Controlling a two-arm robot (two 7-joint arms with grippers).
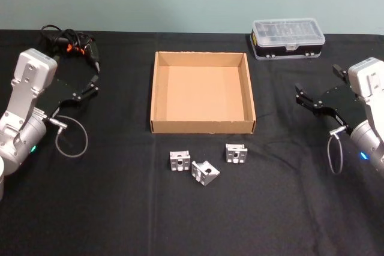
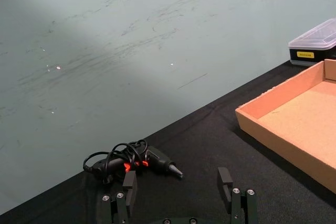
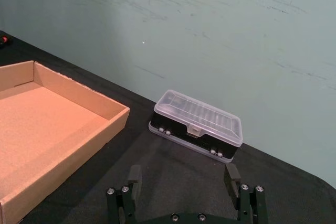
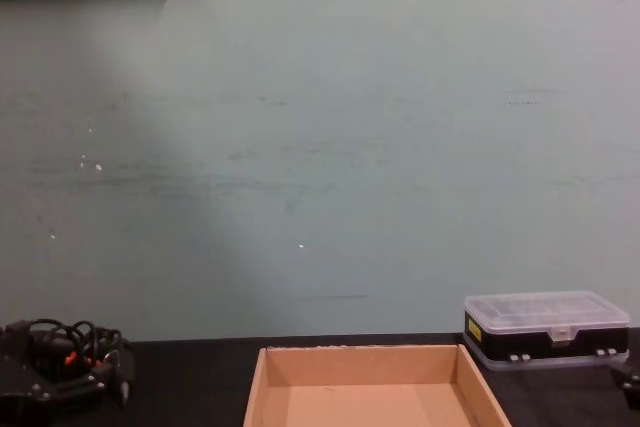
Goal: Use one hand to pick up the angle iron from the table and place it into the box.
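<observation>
Three angle irons (image 1: 205, 172), small L-shaped brackets of bright silver metal with holes through their faces, lie in a loose cluster on the flat, matte black table (image 1: 120, 208), just in front of the near wall of the box (image 1: 201, 91) and not touching it. The box, a wide, shallow tray of plain tan cardboard with low straight walls and no lid, sits at the centre of the table with its floor bare. The left gripper (image 2: 177, 178), black and blocky on an arm of silver-grey links, hangs over the table well to the left of the box, its two fingers spread wide with nothing between them. The right gripper (image 3: 182, 171) hangs likewise to the box's right, also spread wide and holding nothing (both are well apart from the brackets). Beyond the left gripper, a dark pistol-shaped tool (image 1: 75, 43) lies tangled in its own black cord near the table's far edge. A black plastic case (image 1: 288, 38) with a ribbed clear lid stands at the far right, against a pale green wall.
</observation>
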